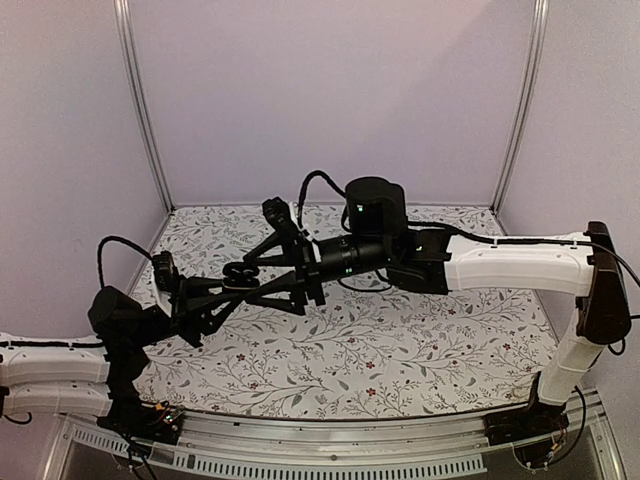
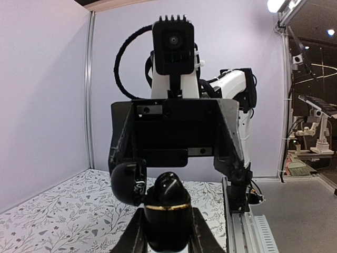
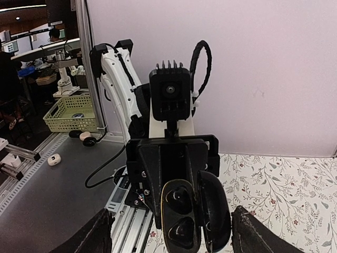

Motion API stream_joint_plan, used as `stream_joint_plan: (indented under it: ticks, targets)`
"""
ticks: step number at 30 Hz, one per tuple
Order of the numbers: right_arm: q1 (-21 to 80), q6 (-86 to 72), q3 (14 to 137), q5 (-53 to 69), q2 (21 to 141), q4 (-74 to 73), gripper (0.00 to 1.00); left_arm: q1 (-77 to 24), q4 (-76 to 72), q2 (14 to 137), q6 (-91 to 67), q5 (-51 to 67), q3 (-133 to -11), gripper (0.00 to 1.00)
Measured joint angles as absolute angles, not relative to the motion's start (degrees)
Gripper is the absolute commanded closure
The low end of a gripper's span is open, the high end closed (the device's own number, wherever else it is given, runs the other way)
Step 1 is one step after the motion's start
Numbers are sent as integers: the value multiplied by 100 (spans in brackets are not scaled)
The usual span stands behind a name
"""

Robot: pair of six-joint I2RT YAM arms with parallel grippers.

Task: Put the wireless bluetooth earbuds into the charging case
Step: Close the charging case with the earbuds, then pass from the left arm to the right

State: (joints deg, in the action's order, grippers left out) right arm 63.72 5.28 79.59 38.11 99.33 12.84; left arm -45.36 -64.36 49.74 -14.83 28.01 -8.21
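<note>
Right wrist view: one charging case [image 3: 179, 219] is seen clamped upright in the left gripper [image 2: 168, 234], with its lid [image 3: 213, 211] standing open beside it. Two wells [image 3: 179, 230] are counted in the case, each filled by a dark rounded shape. The two wireless bluetooth earbuds [image 3: 179, 199] are taken to be seated there, though this cannot be told for certain. The right gripper [image 2: 178, 166] is held facing the case, its two fingers [image 3: 100, 234] spread wide apart. Both grippers are raised above the one flower-patterned table [image 1: 400, 350].
</note>
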Motion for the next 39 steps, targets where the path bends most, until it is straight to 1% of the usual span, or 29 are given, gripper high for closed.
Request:
stream_joint_plan:
  ticks: [3, 7, 9, 14, 23, 28, 31, 35, 38, 39]
  targets:
    - [6370, 515, 7966, 3780, 10009, 1260, 24, -4536, -6436, 4993, -1483, 2812, -845, 100]
    - [6368, 515, 7996, 3800, 10053, 1184, 30, -4536, -6431, 4993, -1483, 2790, -869, 100]
    - [6368, 532, 7996, 3828, 10053, 1179, 32, -4536, -6412, 4993, -1485, 2759, -886, 100]
    - [6357, 591, 7996, 3990, 10053, 1179, 33, -4536, -6257, 5015, -1483, 2539, -910, 100]
    - [6372, 864, 7996, 3933, 10053, 1096, 40, -4536, -6158, 5070, -1507, 2427, -950, 100]
    - [6388, 1035, 7996, 3771, 10036, 934, 37, -4530, -6178, 5148, -1640, 2458, -950, 100]
    - [6455, 1199, 7972, 3459, 9972, 790, 36, -4519, -6169, 5188, -1767, 2469, -969, 100]
    - [6532, 1472, 7940, 3024, 9835, 633, 43, -4519, -6090, 5234, -1874, 2519, -1103, 100]
    - [6536, 1623, 7942, 2908, 9797, 508, 51, -4515, -6097, 5299, -1870, 2652, -1151, 100]
    - [6536, 1653, 7942, 2899, 9797, 467, 55, -4515, -6099, 5323, -1868, 2720, -1151, 100]
